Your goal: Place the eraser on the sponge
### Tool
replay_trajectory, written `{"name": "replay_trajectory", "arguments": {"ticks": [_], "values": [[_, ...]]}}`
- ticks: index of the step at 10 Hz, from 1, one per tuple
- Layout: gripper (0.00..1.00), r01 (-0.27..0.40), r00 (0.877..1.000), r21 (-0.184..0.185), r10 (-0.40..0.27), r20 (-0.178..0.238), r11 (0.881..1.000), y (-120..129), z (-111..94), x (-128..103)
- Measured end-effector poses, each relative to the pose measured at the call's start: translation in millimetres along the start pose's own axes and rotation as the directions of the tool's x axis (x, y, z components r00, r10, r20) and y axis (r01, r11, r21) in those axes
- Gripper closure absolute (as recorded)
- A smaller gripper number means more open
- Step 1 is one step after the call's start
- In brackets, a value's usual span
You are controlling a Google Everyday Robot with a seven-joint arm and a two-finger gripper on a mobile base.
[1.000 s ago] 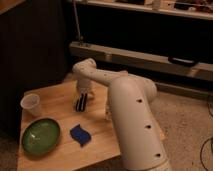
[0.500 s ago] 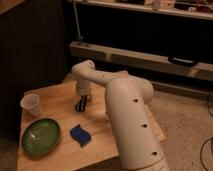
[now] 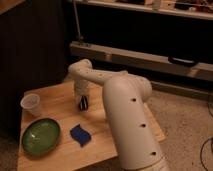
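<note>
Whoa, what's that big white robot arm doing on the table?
The robot's gripper is closing on the eraser over the wooden table. The blue sponge, where the eraser should go, lies nearer the front edge with nothing on it yet. A green bowl and a plastic cup sit off to one side.

The gripper (image 3: 82,96) is positioned over the middle of the tabletop (image 3: 55,97), with the eraser (image 3: 84,104) directly beneath it. The sponge (image 3: 80,134) is set nearer the front edge, apart from the eraser. The bowl (image 3: 41,136) is placed left of the sponge, and the cup (image 3: 31,104) behind the bowl.
</note>
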Motion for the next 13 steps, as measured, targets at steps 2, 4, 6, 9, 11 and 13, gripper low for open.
{"name": "replay_trajectory", "arguments": {"ticks": [2, 4, 6, 9, 11, 13], "values": [[0.96, 0.038, 0.998, -0.011, -0.038, -0.042, 0.999, -11, -35, -13], [0.96, 0.087, 0.993, -0.005, -0.087, -0.077, 0.996, -31, -65, -37], [0.96, 0.141, 0.986, 0.046, -0.136, -0.093, 0.989, -60, -76, -67], [0.96, 0.213, 0.975, 0.092, -0.206, -0.086, 0.973, -99, -74, -110], [0.96, 0.238, 0.970, 0.106, -0.230, -0.075, 0.966, -109, -76, -150], [0.96, 0.247, 0.968, 0.106, -0.239, -0.081, 0.963, -107, -80, -175]]}}
